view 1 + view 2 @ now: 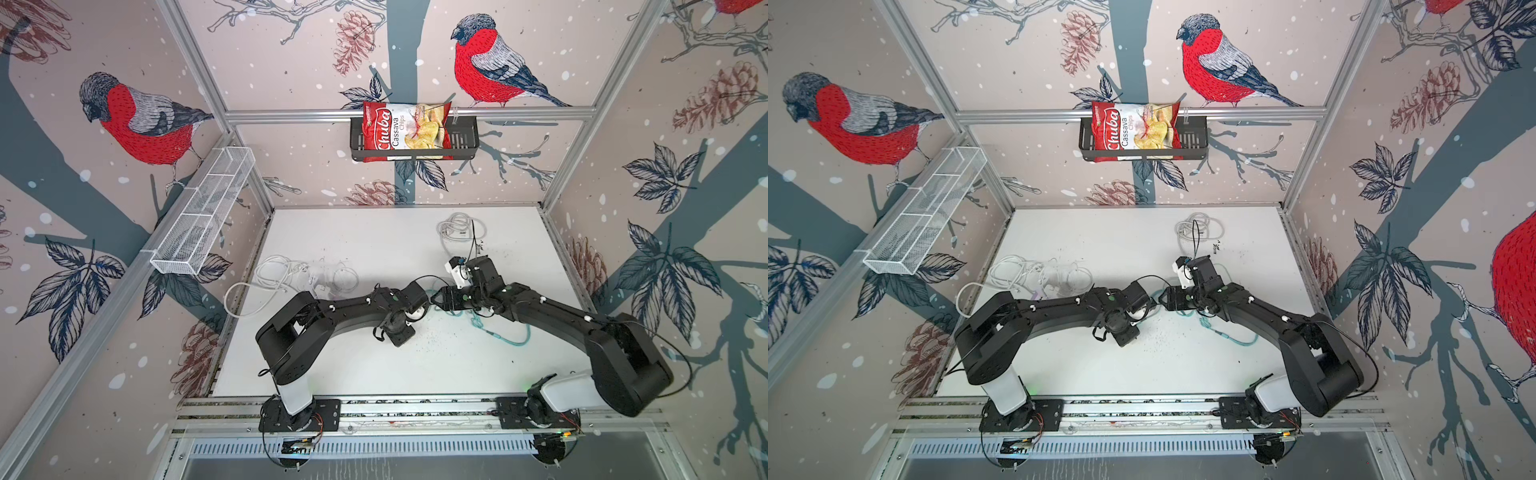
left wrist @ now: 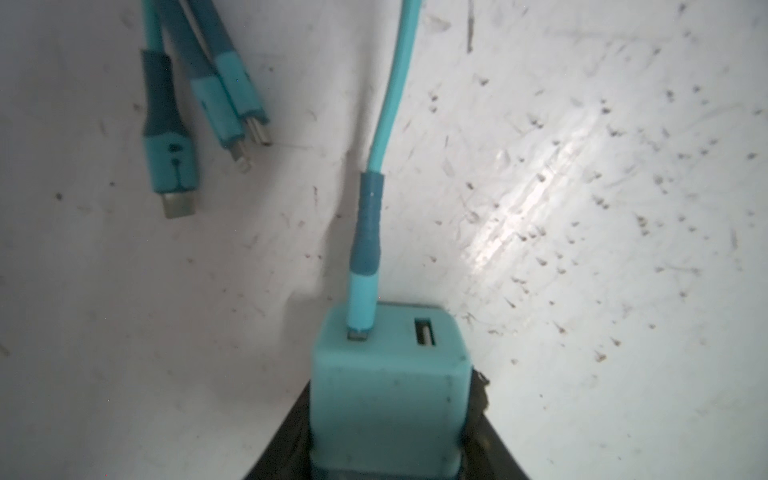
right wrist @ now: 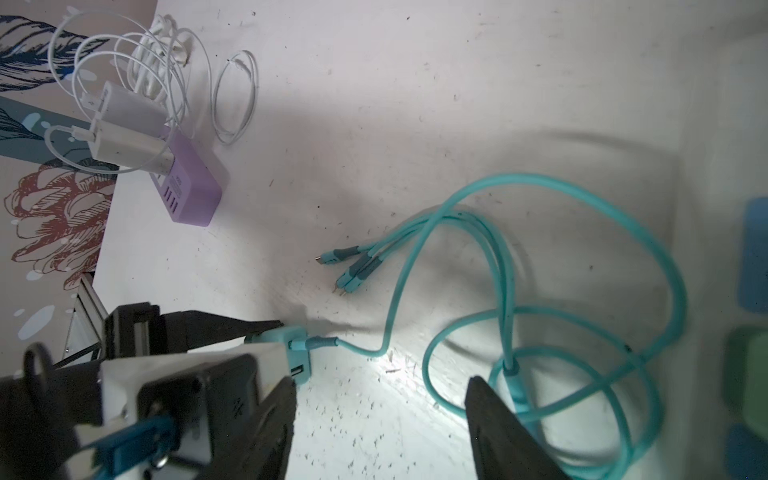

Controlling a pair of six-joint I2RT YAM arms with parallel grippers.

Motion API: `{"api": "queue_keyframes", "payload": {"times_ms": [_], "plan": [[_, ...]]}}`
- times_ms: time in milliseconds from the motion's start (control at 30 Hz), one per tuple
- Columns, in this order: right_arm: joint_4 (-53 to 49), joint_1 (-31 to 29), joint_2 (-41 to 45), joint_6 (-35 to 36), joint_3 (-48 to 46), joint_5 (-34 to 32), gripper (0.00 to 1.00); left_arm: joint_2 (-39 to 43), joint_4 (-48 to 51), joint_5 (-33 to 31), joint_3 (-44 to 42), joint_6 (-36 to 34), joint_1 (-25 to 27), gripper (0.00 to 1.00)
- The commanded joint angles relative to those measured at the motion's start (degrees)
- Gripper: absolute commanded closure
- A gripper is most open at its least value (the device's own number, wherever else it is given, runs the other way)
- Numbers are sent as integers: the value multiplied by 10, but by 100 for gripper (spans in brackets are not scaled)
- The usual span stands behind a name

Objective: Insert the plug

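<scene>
- The left gripper (image 2: 392,384) is clamped on a teal USB charger block (image 2: 386,415). Its dark fingers (image 2: 286,440) press against 2 opposite sides of the block.
- The block's end face carries 2 USB ports. The teal plug (image 2: 361,307) is seated in 1 of them, and the empty port (image 2: 424,332) sits just beside it.
- From the plug, the teal cable (image 2: 395,95) runs away over the white tabletop (image 2: 582,249) and lies there in loose, overlapping loops.
- The cable's 3 loose connector ends (image 2: 174,166) lie bunched on the tabletop, near the block but not touching it.
- The right gripper (image 3: 381,382) is spread wide with nothing between its jaws. It hangs over the cable loops, with 1 jaw close beside the charger block.
- In both top views the 2 arms meet tip to tip near the middle of the table.
- Further out, towards the left wall, a purple multi-port charger (image 3: 191,191) lies with white adapters (image 3: 129,145) resting on it, amid tangled white cables (image 3: 232,95).
- A second white cable bundle (image 1: 457,226) lies near the back edge.
- On the back wall, a Chuba cassava chips bag (image 1: 405,126) sits in a black basket (image 1: 465,141).
- A white mesh basket (image 1: 203,216) hangs on the left wall.
</scene>
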State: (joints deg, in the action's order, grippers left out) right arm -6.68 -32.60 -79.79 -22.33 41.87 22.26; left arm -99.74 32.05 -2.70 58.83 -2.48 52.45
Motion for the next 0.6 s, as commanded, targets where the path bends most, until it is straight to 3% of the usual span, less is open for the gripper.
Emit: {"api": "queue_keyframes", "payload": {"times_ms": [0,167,333,567], "plan": [[-20,-1,39,-22,-20,-12,34,27,-27,-41,-9,16,0,75],[-67,-4,144,-43,-53,-31,35,89,-67,-52,-28,19,0,76],[-81,-6,241,-57,-77,11,34,139,-128,-59,-47,17,0,78],[-57,-16,257,-75,-83,71,39,176,-234,-66,-63,5,0,78]]}}
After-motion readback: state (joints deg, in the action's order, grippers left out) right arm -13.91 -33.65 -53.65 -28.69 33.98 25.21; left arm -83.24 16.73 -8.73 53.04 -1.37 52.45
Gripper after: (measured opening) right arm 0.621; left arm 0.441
